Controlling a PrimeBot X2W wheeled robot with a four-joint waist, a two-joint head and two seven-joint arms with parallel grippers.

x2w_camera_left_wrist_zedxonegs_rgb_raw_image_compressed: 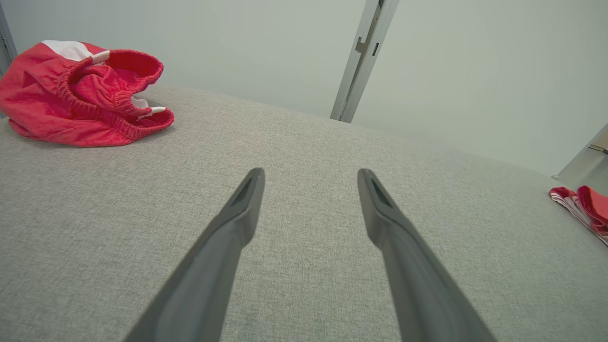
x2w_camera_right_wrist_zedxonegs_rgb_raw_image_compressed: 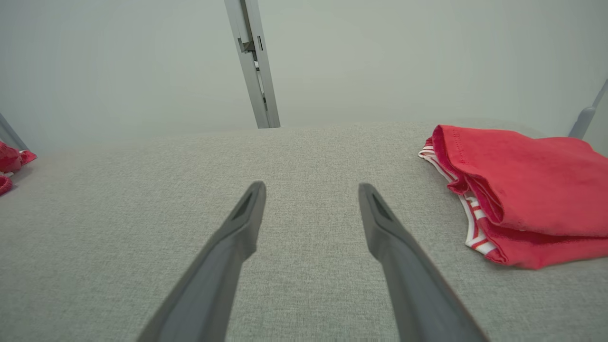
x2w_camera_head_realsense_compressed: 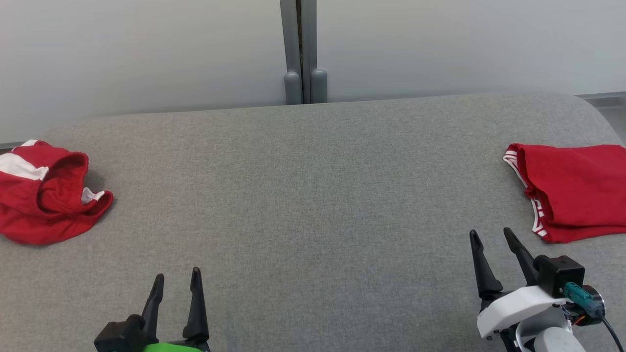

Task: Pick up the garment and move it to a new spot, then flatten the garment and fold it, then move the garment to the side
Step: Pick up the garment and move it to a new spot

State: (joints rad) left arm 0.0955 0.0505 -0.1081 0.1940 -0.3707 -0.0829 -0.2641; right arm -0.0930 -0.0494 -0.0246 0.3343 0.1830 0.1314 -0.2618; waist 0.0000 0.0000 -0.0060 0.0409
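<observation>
L jaws apart, empty; R jaws same, both over grey table [x2w_camera_head_realsense_compressed: 313, 205]. Near R jaws, at table's R edge: folded garment [x2w_camera_head_realsense_compressed: 572, 190], red. Far L edge, well apart from L jaws: crumpled garment [x2w_camera_head_realsense_compressed: 44, 200], red.
</observation>
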